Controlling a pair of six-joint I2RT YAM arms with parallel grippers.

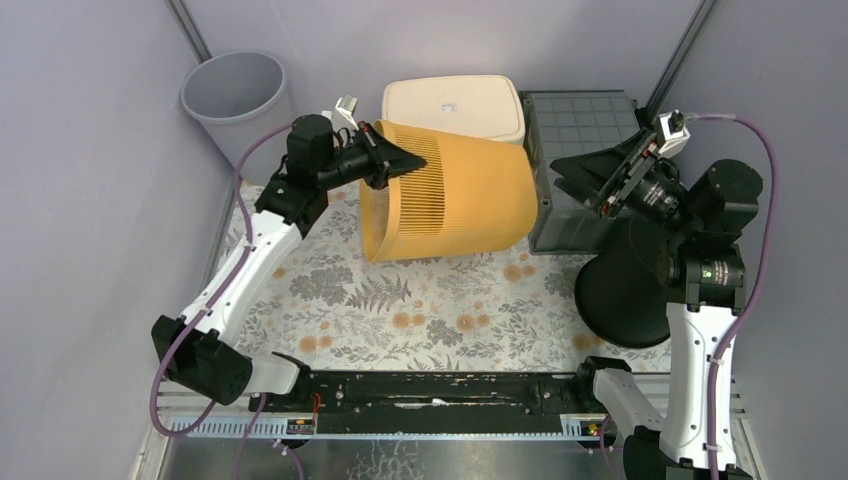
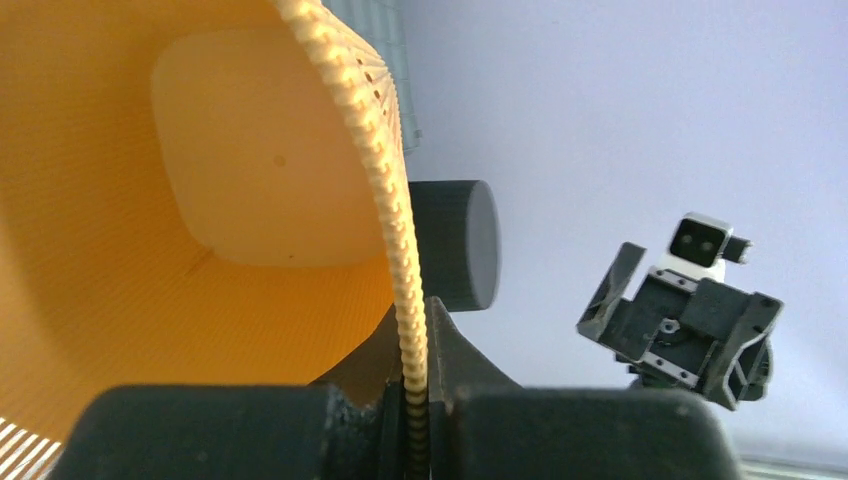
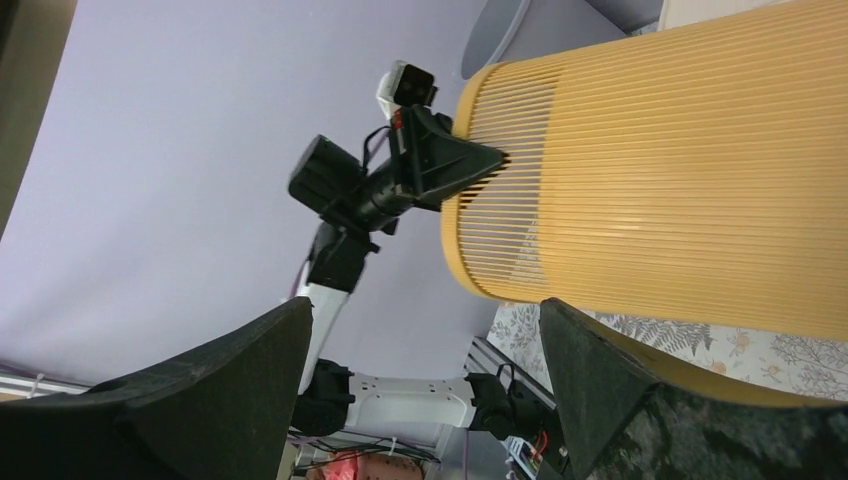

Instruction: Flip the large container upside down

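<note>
The large container is an orange slatted basket lying tipped on its side over the floral mat, its open mouth facing left. My left gripper is shut on the upper part of its rim, one finger inside and one outside. The left wrist view shows the ribbed rim pinched at my left gripper, and the basket's pale bottom beyond it. My right gripper stands open to the right of the basket's closed end, holding nothing. In the right wrist view the basket is at the upper right, mostly beyond my gripper's right finger.
A grey waste bin stands at the back left. A white lidded box sits behind the basket, with a dark grey crate to its right. A black round tub lies at the right, under my right arm.
</note>
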